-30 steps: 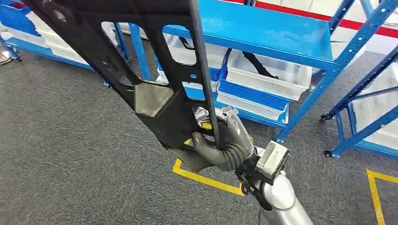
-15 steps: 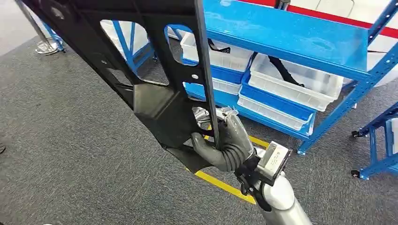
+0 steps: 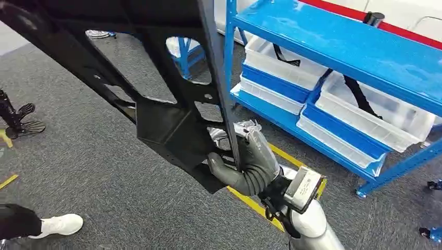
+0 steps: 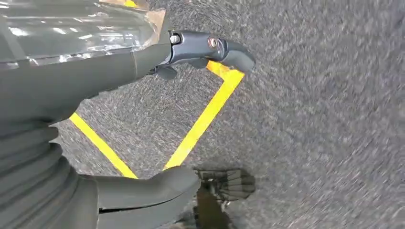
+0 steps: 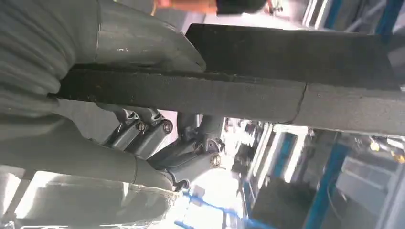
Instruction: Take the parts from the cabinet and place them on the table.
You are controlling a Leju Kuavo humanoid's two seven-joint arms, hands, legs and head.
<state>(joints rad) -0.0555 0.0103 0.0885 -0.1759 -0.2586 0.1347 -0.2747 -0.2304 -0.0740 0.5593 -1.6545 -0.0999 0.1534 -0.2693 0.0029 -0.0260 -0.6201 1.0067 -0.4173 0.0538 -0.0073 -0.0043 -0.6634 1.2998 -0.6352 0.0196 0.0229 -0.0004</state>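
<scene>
A large black frame part (image 3: 167, 125) with cut-out openings runs from the top left of the head view down to the middle. My right hand (image 3: 247, 161) grips its lower end, fingers wrapped around one edge bar, and carries it above the grey carpet. The right wrist view shows the part's black bar (image 5: 286, 76) lying across my right hand (image 5: 133, 143), with the fingers curled under it. My left hand (image 4: 57, 90) hangs over the floor with thumb and fingers spread, holding nothing.
A blue steel rack (image 3: 333, 41) stands at the right, with white bins (image 3: 375, 114) on its low shelf. Yellow tape (image 3: 255, 203) marks the carpet under my hand. A person's white shoe (image 3: 60, 225) is at the lower left, a black stand foot (image 3: 21, 122) at the left.
The camera has turned, so the rack has slid to the right of the picture and a shoe and a stand foot have come in at the left. My right hand still holds the part.
</scene>
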